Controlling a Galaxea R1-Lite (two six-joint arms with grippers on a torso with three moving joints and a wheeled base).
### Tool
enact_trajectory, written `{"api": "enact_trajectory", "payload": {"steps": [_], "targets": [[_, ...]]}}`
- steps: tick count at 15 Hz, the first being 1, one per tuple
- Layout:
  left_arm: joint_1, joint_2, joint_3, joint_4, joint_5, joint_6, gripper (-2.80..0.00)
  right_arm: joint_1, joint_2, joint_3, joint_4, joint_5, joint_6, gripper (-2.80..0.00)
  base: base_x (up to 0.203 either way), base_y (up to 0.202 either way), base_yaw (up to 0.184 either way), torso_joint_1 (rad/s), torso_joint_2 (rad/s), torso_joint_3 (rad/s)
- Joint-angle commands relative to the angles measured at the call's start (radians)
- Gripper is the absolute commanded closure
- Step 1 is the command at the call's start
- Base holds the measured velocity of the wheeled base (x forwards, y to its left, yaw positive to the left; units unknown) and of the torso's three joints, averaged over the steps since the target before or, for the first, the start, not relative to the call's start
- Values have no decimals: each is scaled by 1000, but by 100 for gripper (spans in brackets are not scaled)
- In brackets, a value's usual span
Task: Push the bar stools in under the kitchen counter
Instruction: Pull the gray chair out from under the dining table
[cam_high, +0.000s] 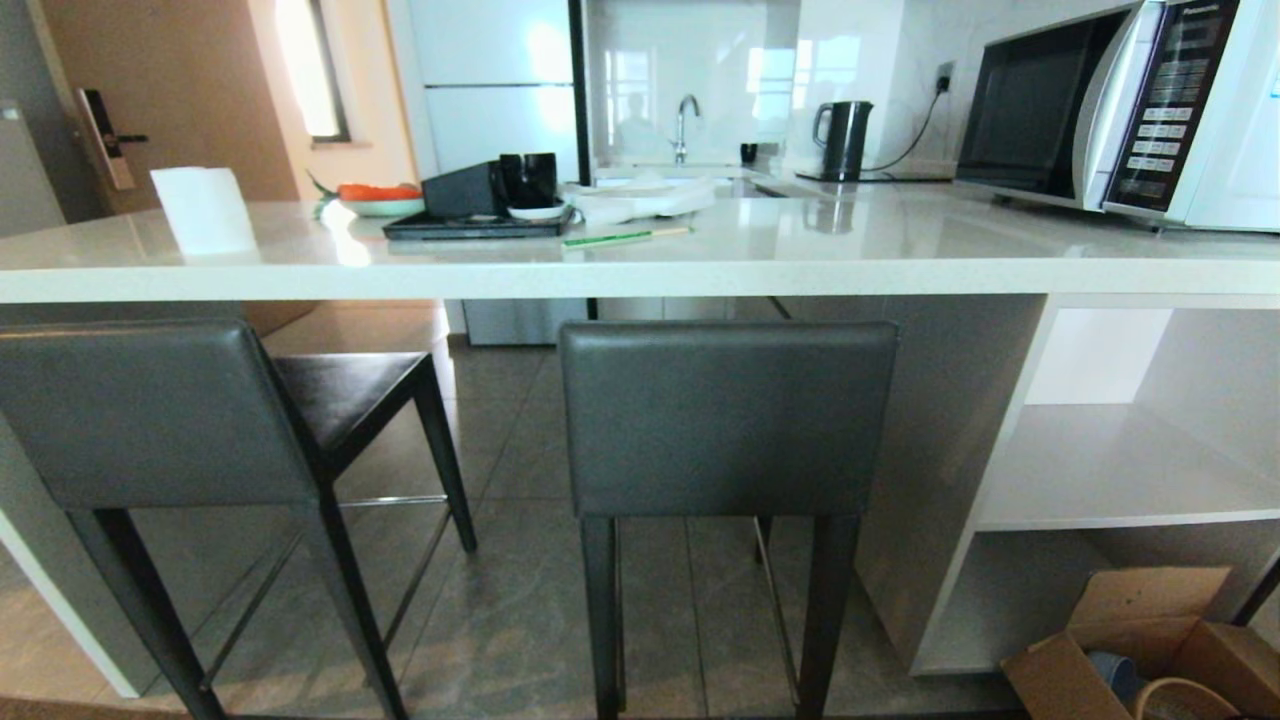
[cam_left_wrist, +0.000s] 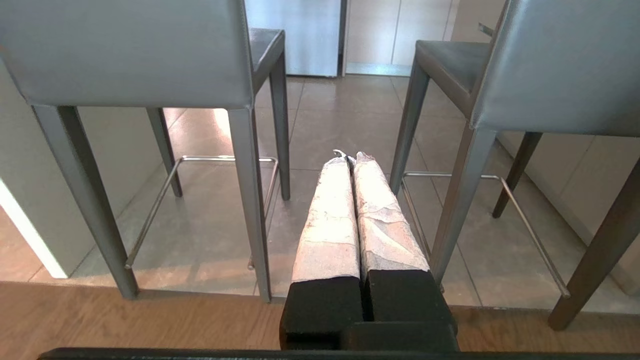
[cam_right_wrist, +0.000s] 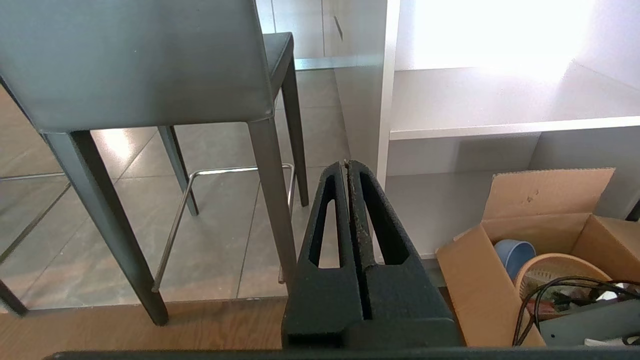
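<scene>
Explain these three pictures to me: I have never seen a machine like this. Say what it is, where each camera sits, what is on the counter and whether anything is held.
This is a wheeled robot with two arms. The wide picture comes from a camera on its head, facing the kitchen counter and two bar stools, the left stool and the right stool, both with their backrests on the robot's side of the counter edge. The other two pictures come from cameras on its wrists, looking along each grasping tool. The left tool, with white-wrapped fingers, is shut and holds nothing; it points at the gap between the stools. The right tool, black, is also shut and empty, beside a cardboard box. On the counter are a microwave, a black tray, a paper roll and chopsticks; a kettle stands behind.
</scene>
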Motion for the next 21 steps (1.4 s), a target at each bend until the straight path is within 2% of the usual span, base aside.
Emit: {"api": "enact_trajectory", "payload": {"steps": [1, 3, 17, 21], "targets": [[0, 0, 9, -1, 0, -1, 0, 1, 1, 8, 0, 0, 0, 0, 0, 0, 0, 0, 0, 0], [0, 0, 9, 0, 0, -2, 0, 0, 1, 8, 0, 0, 0, 0, 73, 0, 0, -5, 0, 5], [0, 0, 9, -1, 0, -1, 0, 0, 1, 8, 0, 0, 0, 0, 189, 0, 0, 3, 2, 3], [0, 0, 9, -1, 0, -1, 0, 0, 1, 8, 0, 0, 0, 0, 0, 0, 0, 0, 0, 0]]}}
